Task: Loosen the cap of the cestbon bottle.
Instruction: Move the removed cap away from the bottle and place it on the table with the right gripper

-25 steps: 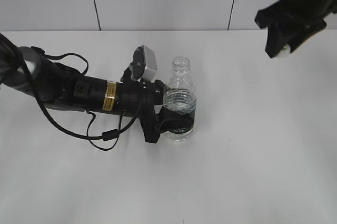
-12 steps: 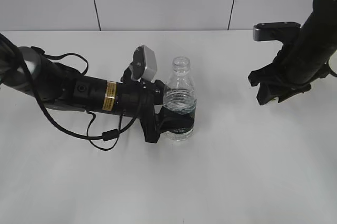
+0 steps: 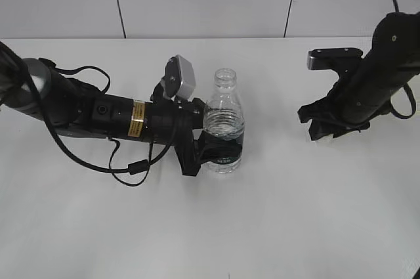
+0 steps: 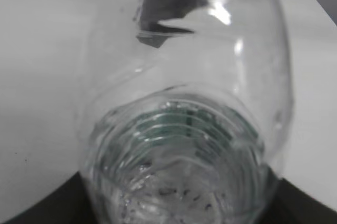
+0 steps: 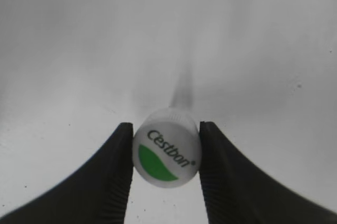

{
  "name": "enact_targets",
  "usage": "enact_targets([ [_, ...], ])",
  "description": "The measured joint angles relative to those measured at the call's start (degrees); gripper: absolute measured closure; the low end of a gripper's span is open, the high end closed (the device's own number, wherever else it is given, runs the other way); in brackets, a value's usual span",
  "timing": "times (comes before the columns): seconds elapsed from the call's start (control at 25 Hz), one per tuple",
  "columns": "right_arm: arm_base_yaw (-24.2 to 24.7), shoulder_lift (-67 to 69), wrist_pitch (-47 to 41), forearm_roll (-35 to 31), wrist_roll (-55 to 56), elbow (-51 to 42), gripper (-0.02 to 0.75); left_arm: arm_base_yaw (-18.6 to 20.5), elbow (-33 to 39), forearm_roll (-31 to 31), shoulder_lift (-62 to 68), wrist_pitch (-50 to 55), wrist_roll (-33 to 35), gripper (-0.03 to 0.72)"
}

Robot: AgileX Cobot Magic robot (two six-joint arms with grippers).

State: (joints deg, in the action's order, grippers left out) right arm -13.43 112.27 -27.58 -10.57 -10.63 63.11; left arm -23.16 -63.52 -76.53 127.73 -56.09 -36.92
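While the left tool (image 3: pixel 211 152) clamps the bottle (image 3: pixel 223 125), its fingers hidden, the right tool (image 5: pixel 165 153) pinches the cap (image 5: pixel 166 154).

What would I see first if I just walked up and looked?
Probably the open bottle in the middle of the table, gripped around its label by the left end effector. Next, off to the right, the white cap with its green patch, pinched in the right end effector.

We cannot see the cap (image 5: pixel 166 153) in the exterior view; the right gripper (image 3: pixel 326 129) hides it.
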Motion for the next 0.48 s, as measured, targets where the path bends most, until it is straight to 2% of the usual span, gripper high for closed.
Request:
enact_targets([
  [0.32, 0.0, 1.84, 1.0, -1.11, 0.0, -0.07, 0.444, 0.0, 0.0, 6.33, 0.0, 0.18, 3.78, 0.279],
  [0.48, 0.0, 1.84, 1.14, -1.17, 0.0, -0.07, 0.444, 0.0, 0.0, 6.93, 0.0, 0.18, 6.39, 0.279],
])
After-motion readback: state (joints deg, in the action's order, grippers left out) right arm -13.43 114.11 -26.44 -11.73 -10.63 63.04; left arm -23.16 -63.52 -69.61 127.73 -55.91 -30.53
